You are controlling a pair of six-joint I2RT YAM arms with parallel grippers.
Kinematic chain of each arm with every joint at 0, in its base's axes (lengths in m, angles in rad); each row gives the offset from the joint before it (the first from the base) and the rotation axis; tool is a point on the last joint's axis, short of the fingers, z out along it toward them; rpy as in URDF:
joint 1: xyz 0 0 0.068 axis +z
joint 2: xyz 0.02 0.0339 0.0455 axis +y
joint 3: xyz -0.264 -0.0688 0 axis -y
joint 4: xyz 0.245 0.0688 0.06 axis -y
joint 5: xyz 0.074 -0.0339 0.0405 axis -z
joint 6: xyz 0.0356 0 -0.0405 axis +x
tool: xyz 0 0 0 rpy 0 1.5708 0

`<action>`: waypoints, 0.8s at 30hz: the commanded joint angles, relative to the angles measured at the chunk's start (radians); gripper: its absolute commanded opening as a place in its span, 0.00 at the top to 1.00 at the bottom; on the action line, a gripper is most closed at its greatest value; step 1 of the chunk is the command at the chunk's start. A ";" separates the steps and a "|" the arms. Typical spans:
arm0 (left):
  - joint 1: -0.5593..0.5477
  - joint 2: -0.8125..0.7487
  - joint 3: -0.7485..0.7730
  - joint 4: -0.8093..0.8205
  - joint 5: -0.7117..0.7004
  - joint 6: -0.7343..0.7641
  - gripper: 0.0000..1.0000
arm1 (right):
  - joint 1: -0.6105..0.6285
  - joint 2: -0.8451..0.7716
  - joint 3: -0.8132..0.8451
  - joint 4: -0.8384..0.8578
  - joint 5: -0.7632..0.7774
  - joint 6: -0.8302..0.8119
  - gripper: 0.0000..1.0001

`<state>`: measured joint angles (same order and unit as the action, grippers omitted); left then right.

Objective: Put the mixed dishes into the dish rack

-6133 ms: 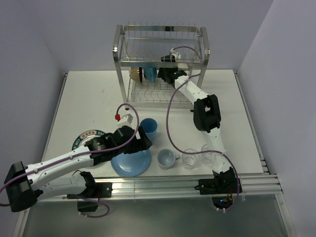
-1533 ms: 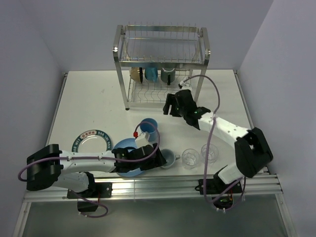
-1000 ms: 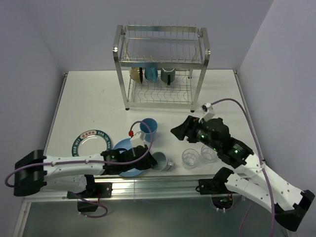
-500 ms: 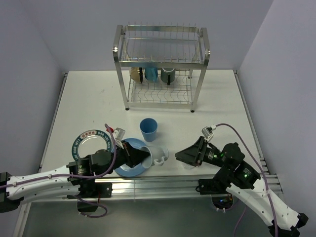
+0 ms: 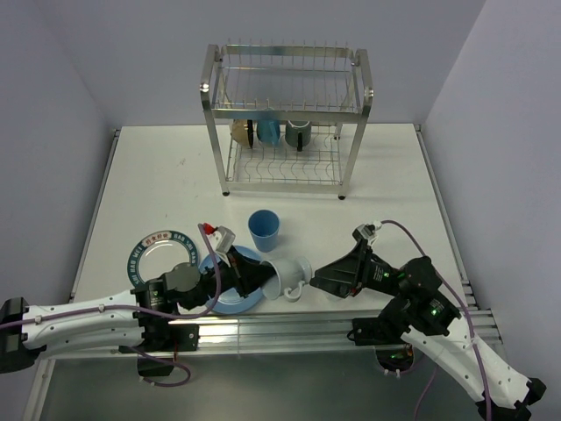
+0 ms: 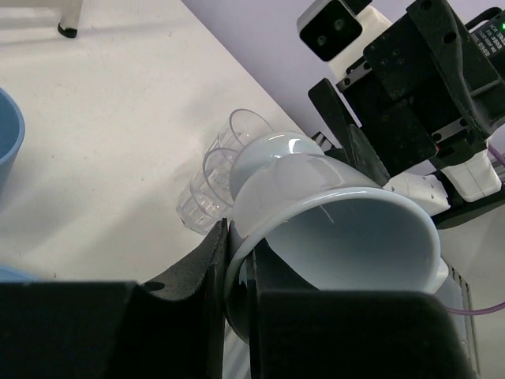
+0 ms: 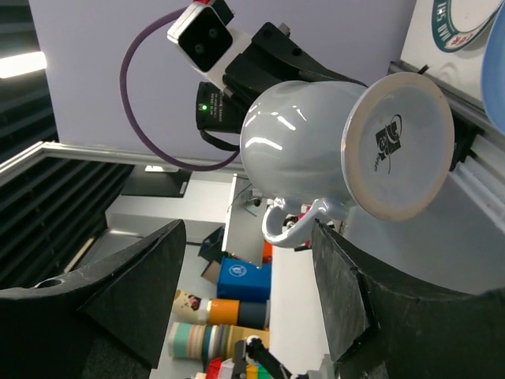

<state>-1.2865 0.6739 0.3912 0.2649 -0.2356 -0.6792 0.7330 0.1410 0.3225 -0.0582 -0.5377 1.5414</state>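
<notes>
My left gripper [image 5: 259, 279] is shut on the rim of the white mug [image 5: 287, 275], one finger inside the rim and one outside. It holds the mug on its side above the table's front edge. In the left wrist view the mug [image 6: 316, 205] fills the centre, clamped in the left gripper [image 6: 241, 260]. My right gripper [image 5: 321, 278] is open and faces the mug's base. In the right wrist view the mug [image 7: 316, 158] has its handle low between the spread fingers [image 7: 347, 300], untouched. The dish rack [image 5: 285, 114] stands at the back.
A blue tumbler [image 5: 264, 230] stands mid-table. A blue plate [image 5: 235, 304] lies under my left arm and a white patterned-rim plate [image 5: 162, 250] to its left. Two clear glasses [image 6: 225, 158] stand under my right gripper. The rack's lower tier holds a cream cup [image 5: 240, 132] and a dark mug [image 5: 298, 134].
My left gripper has lifted the mug higher and tipped it toward the right arm. The right gripper has come closer to the mug and its fingers have opened wider.
</notes>
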 commanded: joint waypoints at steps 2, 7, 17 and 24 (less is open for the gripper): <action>-0.005 0.021 0.086 0.209 0.030 0.092 1.00 | 0.006 0.012 -0.003 0.086 -0.025 0.049 0.28; -0.005 0.049 0.118 0.247 0.042 0.141 1.00 | 0.008 0.016 0.006 0.069 -0.024 0.046 0.29; -0.005 0.092 0.192 0.250 0.056 0.210 1.00 | 0.019 0.012 -0.005 0.096 -0.022 0.071 0.29; -0.005 0.160 0.196 0.318 0.076 0.214 1.00 | 0.060 0.040 -0.016 0.216 0.004 0.121 0.32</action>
<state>-1.2865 0.8200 0.5232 0.4179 -0.1913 -0.4782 0.7650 0.1608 0.3180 0.0433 -0.5423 1.6291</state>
